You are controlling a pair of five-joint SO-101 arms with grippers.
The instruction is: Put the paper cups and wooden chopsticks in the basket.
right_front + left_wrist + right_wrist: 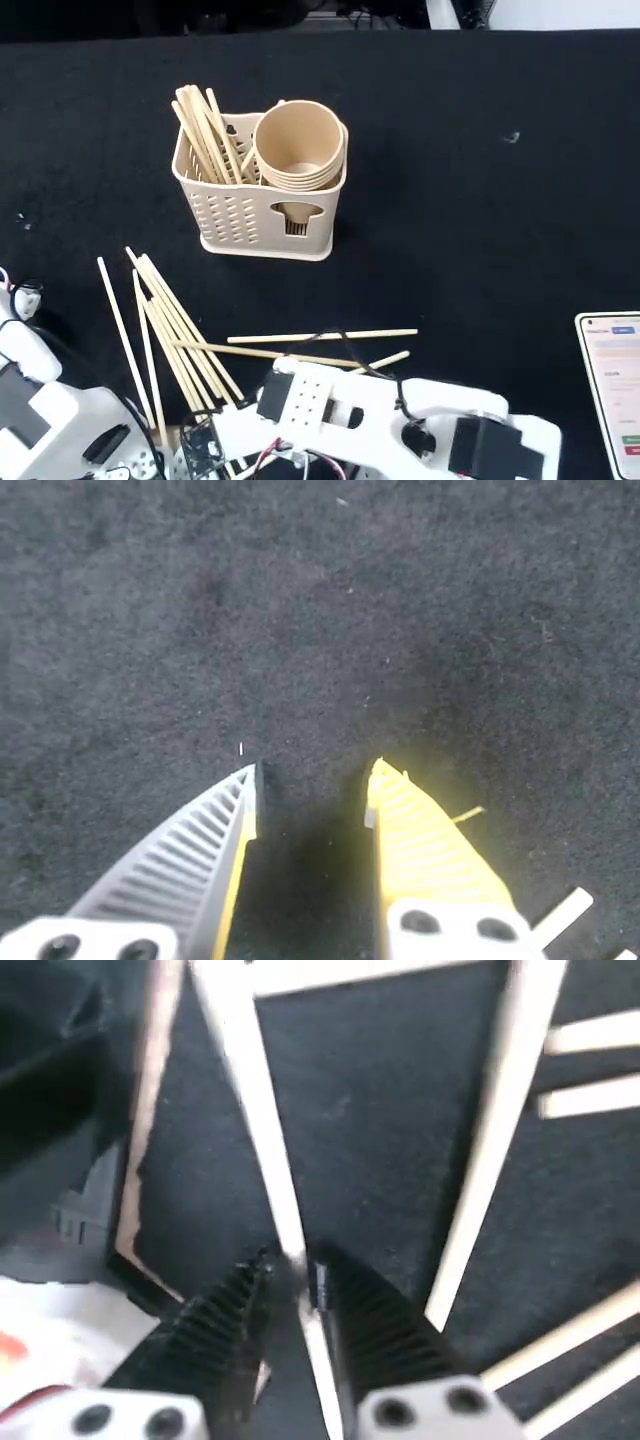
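Clearly, on the black surface (480,220) the basket (235,215) holds the stacked paper cups (300,150) and a bundle of chopsticks (205,125), so the step in hand looks to be clearing the loose chopsticks (180,330) lying near the arms. The right end effector (292,1265) is clamped on one chopstick (255,1110), which next needs lifting and carrying over the basket, while the left end effector (312,770) hangs jaws apart over bare surface. A phone (612,390) at the edge shows writing too small to read.
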